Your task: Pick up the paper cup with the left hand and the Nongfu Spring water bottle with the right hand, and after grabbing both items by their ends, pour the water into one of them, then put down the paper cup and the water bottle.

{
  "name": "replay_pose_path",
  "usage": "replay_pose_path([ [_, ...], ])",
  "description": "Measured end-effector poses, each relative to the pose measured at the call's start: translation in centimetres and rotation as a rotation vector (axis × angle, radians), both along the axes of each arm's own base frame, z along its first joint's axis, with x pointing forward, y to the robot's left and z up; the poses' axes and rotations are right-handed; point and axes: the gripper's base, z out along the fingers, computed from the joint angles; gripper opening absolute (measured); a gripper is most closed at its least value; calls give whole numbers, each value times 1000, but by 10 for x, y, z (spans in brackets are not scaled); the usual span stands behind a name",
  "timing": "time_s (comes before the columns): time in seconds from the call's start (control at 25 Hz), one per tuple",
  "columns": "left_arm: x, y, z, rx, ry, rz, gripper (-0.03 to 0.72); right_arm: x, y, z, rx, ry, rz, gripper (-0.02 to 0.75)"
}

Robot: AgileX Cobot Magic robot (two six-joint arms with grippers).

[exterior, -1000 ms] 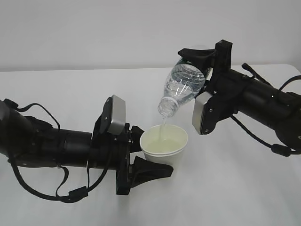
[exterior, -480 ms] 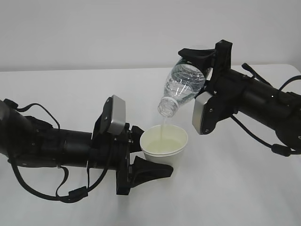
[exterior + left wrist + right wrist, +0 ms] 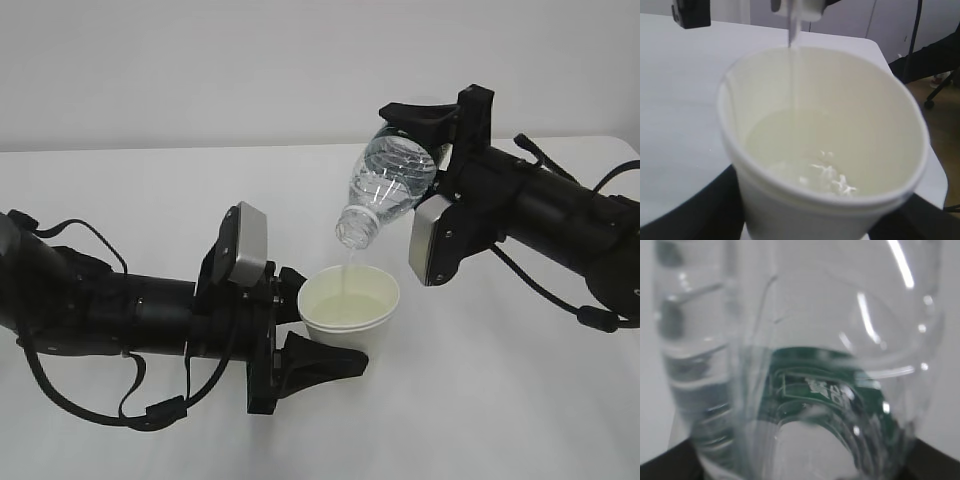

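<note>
My left gripper (image 3: 322, 325) is shut on the white paper cup (image 3: 350, 312), low on its wall, and holds it upright just above the table. Its black fingers (image 3: 695, 210) flank the cup (image 3: 770, 205), which is partly filled with water (image 3: 800, 150). My right gripper (image 3: 412, 135) is shut on the base end of the clear Nongfu Spring water bottle (image 3: 392, 185), tilted mouth-down above the cup. A thin stream of water (image 3: 348, 265) runs from the mouth into the cup. The green label (image 3: 830, 385) shows through the bottle (image 3: 805, 340).
The white table (image 3: 500, 400) stretches around both arms, with a pale wall behind. In the left wrist view the table's far edge (image 3: 880, 47) gives way to brown floor and black stand legs (image 3: 930, 95) at the right.
Both arms have stayed still. The thin stream keeps running from the bottle into the cup.
</note>
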Motion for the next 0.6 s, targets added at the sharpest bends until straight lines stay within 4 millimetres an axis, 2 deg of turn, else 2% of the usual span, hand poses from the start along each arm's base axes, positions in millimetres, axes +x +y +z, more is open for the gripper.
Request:
replay_pose_path([
  [0.6, 0, 0, 0, 0, 0, 0, 474, 0, 0, 0, 0, 0, 0, 456],
])
